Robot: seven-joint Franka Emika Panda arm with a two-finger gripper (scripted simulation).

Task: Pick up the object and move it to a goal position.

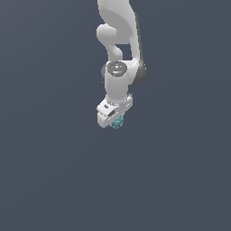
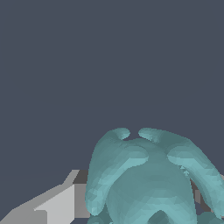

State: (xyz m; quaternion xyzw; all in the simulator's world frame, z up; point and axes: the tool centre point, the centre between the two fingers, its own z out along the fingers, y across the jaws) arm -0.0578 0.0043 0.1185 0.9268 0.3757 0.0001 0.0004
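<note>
**Insp. A:** Object (image 1: 117,122) status? Where was it in the exterior view?

**Insp. B:** Tiny teal lump, sitting right at the tip of the end effector (image 1: 116,122), on the side toward the exterior view's right. Much smaller than the white hand above it. Bkgd was plain dark grey-blue all round; no desk edge or other surface could be made out, so couldn't tell if the lump was resting on anything.

**Insp. A:** Arm posture?

**Insp. B:** White arm (image 1: 118,49) came in from the top of the exterior view, wrist pointing down, end effector at approx. centre of pic, slightly tilted.

**Insp. A:** Wrist cam?

**Insp. B:** Object (image 2: 151,177) filled the lower portion of the wrist view, very close to the lens. Surface bumpy, w/ rounded lobes and faceted shading, teal-turquoise throughout. One grey-white finger (image 2: 54,205) was seen beside it, its inner end meeting the lump's outline. On the opp. side only a sliver of grey showed behind the lump.

**Insp. A:** End effector state?

**Insp. B:** Fingers appeared closed in on the object, pinching it from both sides. Contact on far side mostly hidden by the lump itself.
</note>
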